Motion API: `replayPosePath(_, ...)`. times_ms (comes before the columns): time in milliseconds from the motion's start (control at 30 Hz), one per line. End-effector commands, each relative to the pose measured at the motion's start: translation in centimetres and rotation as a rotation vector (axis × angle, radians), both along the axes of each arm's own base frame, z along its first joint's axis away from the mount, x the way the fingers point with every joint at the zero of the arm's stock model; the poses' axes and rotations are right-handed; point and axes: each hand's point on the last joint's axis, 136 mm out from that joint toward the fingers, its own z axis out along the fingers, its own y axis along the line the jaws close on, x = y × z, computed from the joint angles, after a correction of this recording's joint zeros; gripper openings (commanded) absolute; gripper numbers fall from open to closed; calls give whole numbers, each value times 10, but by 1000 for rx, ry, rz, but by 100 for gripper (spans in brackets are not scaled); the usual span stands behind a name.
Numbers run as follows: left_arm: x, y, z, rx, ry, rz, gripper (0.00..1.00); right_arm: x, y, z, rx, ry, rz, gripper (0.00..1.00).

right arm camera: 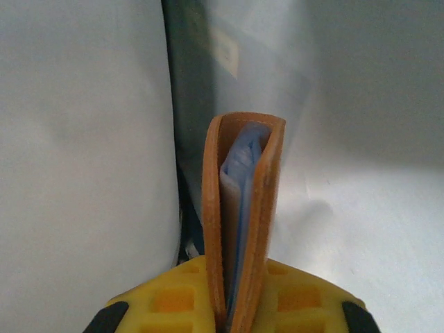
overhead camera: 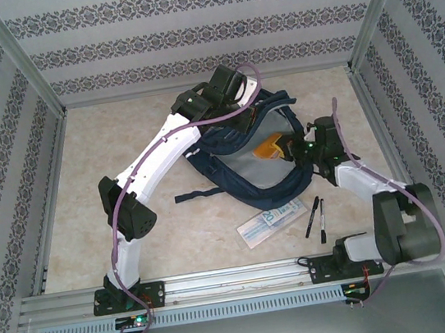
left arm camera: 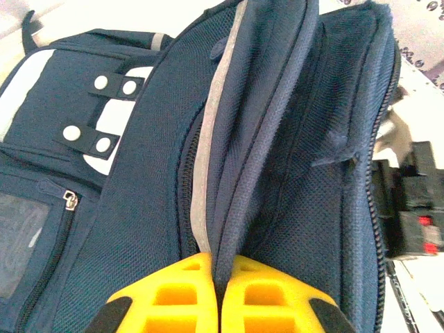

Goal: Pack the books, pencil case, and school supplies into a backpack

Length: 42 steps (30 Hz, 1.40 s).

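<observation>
One notebook (overhead camera: 272, 148): orange-brown, and you've got it edge-on between your right fingers. It sits in the open mouth of the bag, on its 3 o'clock side in the top view. Blue pages peek out between the covers on your right wrist camera.
Right gripper (right arm camera: 227, 300): pressed tight on the notebook's lower edge, a yellow pad on either side of the covers, with pale grey lining around it.
Backpack (left arm camera: 277, 139): navy and lying mid-table, its main compartment gaping so the grey lining shows. One strap trails off toward 8 o'clock.
Left gripper (left arm camera: 216, 291): up at the bag's 12 o'clock. Your yellow fingers are pinched together on the rim of the opening, with a fold of navy fabric caught between them.
Front pocket: on your left wrist view, the white patch, snap tabs and a zip pull sit out at 9 o'clock from the pinched rim.
Pencil case (overhead camera: 272, 221): flat on the table at 6 o'clock from the bag, just off its lower edge, with teal print showing.
Pens (overhead camera: 312, 215): two, black, lying side by side at 5 o'clock from the bag. They're just to the 3 o'clock side of the pencil case, not touching it.
</observation>
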Motion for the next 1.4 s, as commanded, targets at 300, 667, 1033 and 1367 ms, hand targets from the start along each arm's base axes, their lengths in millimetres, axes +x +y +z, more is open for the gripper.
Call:
replayPosePath(300, -14, -6, 73, -214, -60, -37, 0, 110, 38, -3, 25, -232, -290, 4)
replayPosePath(667, -17, -1, 101, -231, -163, -69, 0, 155, 99, -47, 85, -252, -323, 20)
replayPosePath(1033, -3, 6, 92, -215, -178, -28, 0, 136, 86, -59, 91, -116, -226, 51)
replayPosePath(1367, 2, 10, 94, -221, -185, -11, 0, 113, 83, -52, 33, -22, -71, 43)
